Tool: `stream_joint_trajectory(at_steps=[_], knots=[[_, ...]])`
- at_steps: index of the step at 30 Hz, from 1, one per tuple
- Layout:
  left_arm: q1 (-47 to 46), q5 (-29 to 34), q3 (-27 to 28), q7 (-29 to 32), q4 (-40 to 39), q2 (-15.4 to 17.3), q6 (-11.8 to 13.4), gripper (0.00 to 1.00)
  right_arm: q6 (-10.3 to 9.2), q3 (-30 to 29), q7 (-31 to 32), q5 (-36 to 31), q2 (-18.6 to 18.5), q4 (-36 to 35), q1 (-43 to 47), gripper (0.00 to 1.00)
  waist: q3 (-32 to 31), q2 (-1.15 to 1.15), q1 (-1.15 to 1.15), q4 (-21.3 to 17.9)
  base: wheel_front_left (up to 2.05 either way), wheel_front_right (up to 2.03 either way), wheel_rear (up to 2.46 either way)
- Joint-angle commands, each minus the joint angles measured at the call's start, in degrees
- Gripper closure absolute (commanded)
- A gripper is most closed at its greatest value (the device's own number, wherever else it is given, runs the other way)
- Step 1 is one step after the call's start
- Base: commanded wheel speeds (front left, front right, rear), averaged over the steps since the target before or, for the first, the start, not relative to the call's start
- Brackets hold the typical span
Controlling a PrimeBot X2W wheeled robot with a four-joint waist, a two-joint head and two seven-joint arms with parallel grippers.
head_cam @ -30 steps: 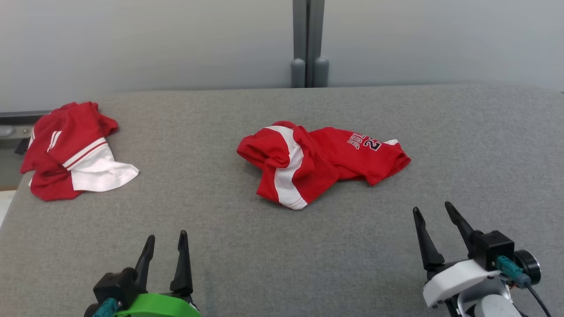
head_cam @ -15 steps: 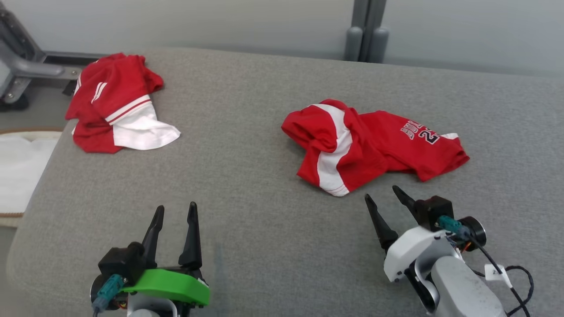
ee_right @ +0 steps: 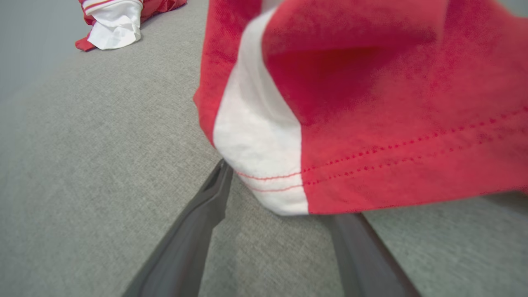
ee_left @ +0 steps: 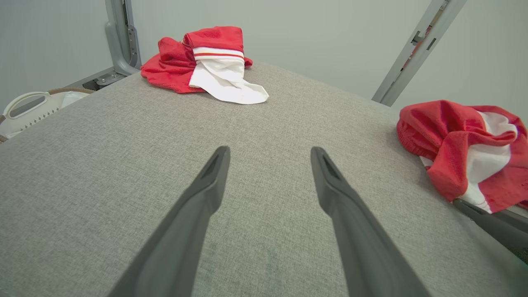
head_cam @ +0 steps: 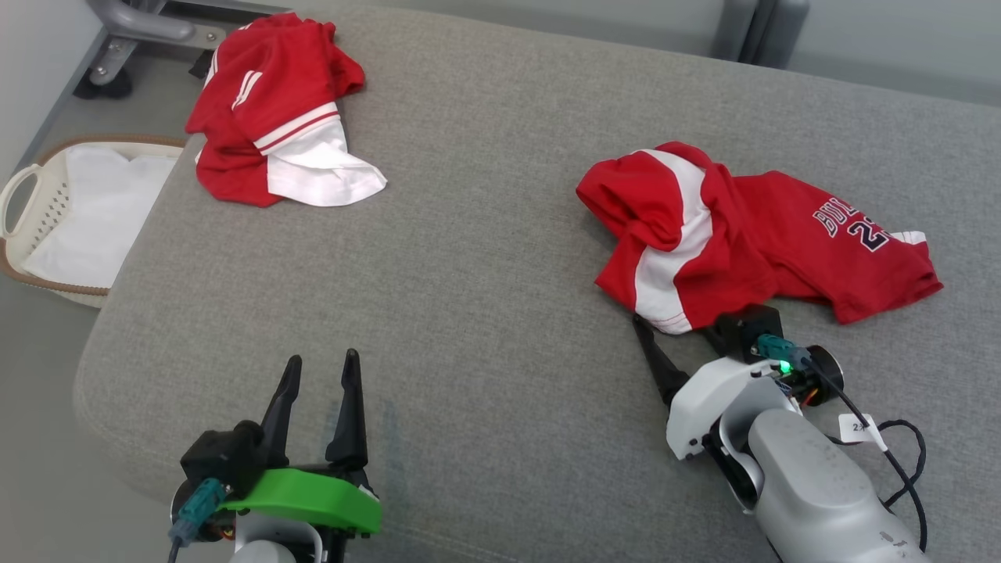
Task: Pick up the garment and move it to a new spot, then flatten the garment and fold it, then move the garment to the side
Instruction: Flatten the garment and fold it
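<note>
Overhead, jersey (head_cam: 751,234) lettering legible, up close, hem overlapping right claw (ee_right: 278,189)

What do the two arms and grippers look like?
Both grippers have two long, dark, tapering fingers and a teal connector. The left gripper has a bright green bracket. The right gripper has a white housing, a grey forearm and a black cable with a white tag.

grey fabric surface (head_cam: 469,274) | pale wall (ee_left: 309,41) | basket (head_cam: 48,191) on floor (head_cam: 39,375)
</note>
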Motion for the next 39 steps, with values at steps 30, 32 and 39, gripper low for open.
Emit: stream_joint_trajectory(at_steps=[30,32,39], knots=[[0.2,2.1,0.6,0.0,0.2,0.1,-0.3,0.00,-0.09,-9.5,2.4,-7.9,-3.5,-21.8,12.1,1.00,-2.6,0.00,0.00,-17.5,0.00,0.00,0.00],[0.0,2.2,0.5,0.0,0.2,0.1,-0.4,0.00,-0.08,-9.7,2.9,-9.5,-4.9,-20.8,11.4,1.00,-2.4,0.00,0.00,-17.6,0.00,0.00,0.00],[-0.3,2.4,0.0,0.0,0.5,0.1,-0.6,0.00,-0.08,-12.1,2.5,-13.4,-8.8,-16.2,9.1,1.00,-2.3,0.00,0.00,-17.5,0.00,0.00,0.00]])
